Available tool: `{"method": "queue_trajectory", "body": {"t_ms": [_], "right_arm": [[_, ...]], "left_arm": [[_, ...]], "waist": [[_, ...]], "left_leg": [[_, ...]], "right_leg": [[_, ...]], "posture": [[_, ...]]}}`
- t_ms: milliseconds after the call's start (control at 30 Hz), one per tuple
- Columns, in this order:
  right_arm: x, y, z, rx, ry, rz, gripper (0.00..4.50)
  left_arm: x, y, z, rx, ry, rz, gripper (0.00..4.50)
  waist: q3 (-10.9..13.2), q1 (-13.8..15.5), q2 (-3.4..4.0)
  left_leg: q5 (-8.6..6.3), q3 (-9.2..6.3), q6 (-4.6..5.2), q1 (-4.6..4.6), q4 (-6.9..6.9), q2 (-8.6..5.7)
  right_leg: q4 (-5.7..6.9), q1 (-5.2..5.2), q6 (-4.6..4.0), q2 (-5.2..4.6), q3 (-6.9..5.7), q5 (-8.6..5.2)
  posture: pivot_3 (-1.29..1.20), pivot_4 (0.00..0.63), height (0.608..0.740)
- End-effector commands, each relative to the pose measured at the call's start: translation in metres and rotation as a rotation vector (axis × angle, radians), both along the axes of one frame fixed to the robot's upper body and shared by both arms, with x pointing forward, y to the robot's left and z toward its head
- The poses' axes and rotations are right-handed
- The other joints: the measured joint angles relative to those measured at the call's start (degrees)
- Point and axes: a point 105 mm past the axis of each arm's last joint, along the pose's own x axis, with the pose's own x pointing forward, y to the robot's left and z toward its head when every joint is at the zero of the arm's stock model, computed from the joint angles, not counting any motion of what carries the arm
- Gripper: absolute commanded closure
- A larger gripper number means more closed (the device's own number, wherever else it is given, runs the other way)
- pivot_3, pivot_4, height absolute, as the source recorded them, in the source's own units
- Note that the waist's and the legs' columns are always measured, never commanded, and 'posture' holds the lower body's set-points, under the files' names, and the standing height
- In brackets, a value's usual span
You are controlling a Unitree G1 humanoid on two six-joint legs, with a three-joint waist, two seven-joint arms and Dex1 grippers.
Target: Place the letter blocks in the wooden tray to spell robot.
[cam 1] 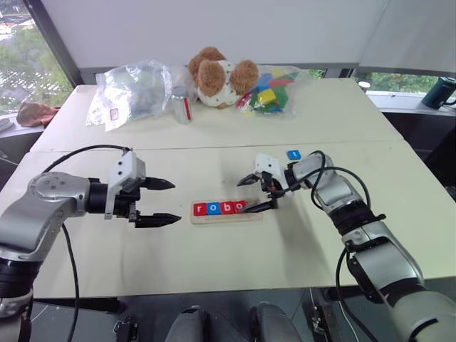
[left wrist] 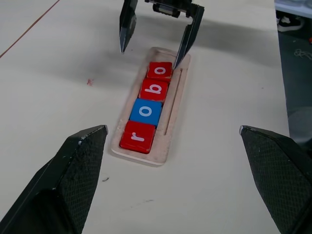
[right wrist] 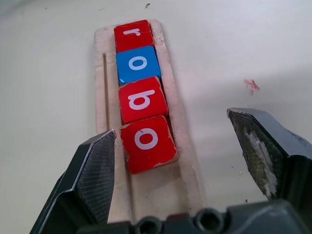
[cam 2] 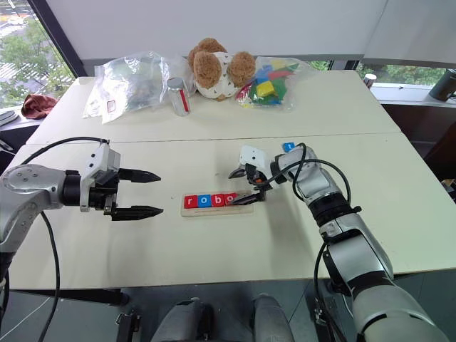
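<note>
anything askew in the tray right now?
Yes. The fourth tile, the red o between the open right gripper fingers, sits slightly rotated in the wooden tray, out of line with the other three. The blue t still lies outside.

Two pale tables (cam 1: 214, 135) abut beneath a white wall (cam 1: 214, 28), flanked by daylit windows (cam 1: 21, 57).

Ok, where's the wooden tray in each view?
Left eye view: wooden tray mid-table, centre.
Right eye view: wooden tray just left of centre.
Left wrist view: wooden tray lengthwise, r tile nearest.
Right wrist view: wooden tray lengthwise, end o tile nearest.
Shared landmark: blue o tile.
</note>
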Motion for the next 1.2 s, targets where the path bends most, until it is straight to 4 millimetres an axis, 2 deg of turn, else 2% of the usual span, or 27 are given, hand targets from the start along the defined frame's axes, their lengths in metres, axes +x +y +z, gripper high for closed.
{"method": "queue_trajectory", "body": {"t_ms": [33,333,533,800,900,967,1033,1133,1200], "right_arm": [[0.001,0.005,0.009,0.025,-0.054,0.013,0.51],[0.007,0.011,0.008,0.037,-0.085,-0.007,0.51],[0.003,0.013,0.010,0.054,-0.093,0.003,0.51],[0.004,0.009,0.038,0.161,-0.142,-0.054,0.51],[0.021,-0.008,0.071,0.297,-0.198,-0.249,0.51],[0.041,-0.030,0.096,0.411,-0.238,-0.469,0.51],[0.059,-0.060,0.111,0.486,-0.275,-0.712,0.51],[0.074,-0.096,0.110,0.504,-0.311,-1.006,0.51],[0.082,-0.109,0.101,0.495,-0.307,-1.127,0.51]], "left_arm": [[0.001,-0.003,0.007,0.003,-0.035,-0.021,0.00],[0.002,-0.001,0.007,0.005,-0.035,-0.016,0.00],[0.002,-0.001,0.007,0.002,-0.036,-0.015,0.00],[0.002,-0.002,0.011,-0.013,-0.038,-0.016,0.00],[-0.001,-0.005,0.022,-0.046,-0.048,-0.026,0.00],[-0.005,-0.008,0.034,-0.081,-0.056,-0.040,0.00],[-0.007,-0.013,0.048,-0.116,-0.064,-0.060,0.00],[-0.009,-0.017,0.061,-0.133,-0.073,-0.088,0.00],[-0.008,-0.017,0.064,-0.123,-0.075,-0.097,0.00]], "waist": [[0.00,-0.03,0.00],[0.00,-0.05,0.00],[0.00,0.00,0.00],[0.00,-0.01,0.00],[0.00,0.15,0.00],[0.00,0.22,0.00],[0.00,0.28,0.00],[0.00,0.15,-0.01],[-0.01,-0.06,0.00]], "left_leg": [[0.00,0.00,0.00,0.00,0.00,0.00],[-0.01,0.00,0.01,0.00,0.00,0.00],[-0.01,0.00,0.01,0.00,0.00,0.00],[-0.03,0.00,0.05,0.00,0.00,0.00],[-0.05,-0.02,0.08,-0.01,0.00,0.00],[-0.04,-0.02,0.07,-0.03,0.00,0.00],[0.02,-0.03,-0.05,-0.05,0.01,0.00],[0.11,-0.04,-0.19,-0.09,0.00,-0.01],[0.16,-0.04,-0.30,-0.08,-0.07,-0.01]], "right_leg": [[0.00,0.00,0.00,0.00,0.00,0.00],[0.00,0.00,0.00,0.00,0.00,0.00],[0.00,0.00,0.00,0.00,0.00,0.00],[0.00,0.00,0.00,0.00,0.00,0.00],[0.00,0.00,0.00,0.00,0.00,0.00],[0.00,-0.01,0.00,-0.02,0.00,0.00],[-0.01,-0.01,0.00,-0.04,0.00,0.00],[-0.01,-0.05,-0.01,-0.04,0.00,0.00],[-0.02,-0.07,-0.01,-0.04,0.01,0.00]], "posture": [[0.00,0.150,0.740],[0.00,0.150,0.740],[0.00,0.150,0.740],[0.00,0.150,0.740],[0.00,0.150,0.740],[0.00,0.150,0.740],[0.00,0.150,0.740],[0.00,0.150,0.740],[0.00,0.150,0.740]]}}
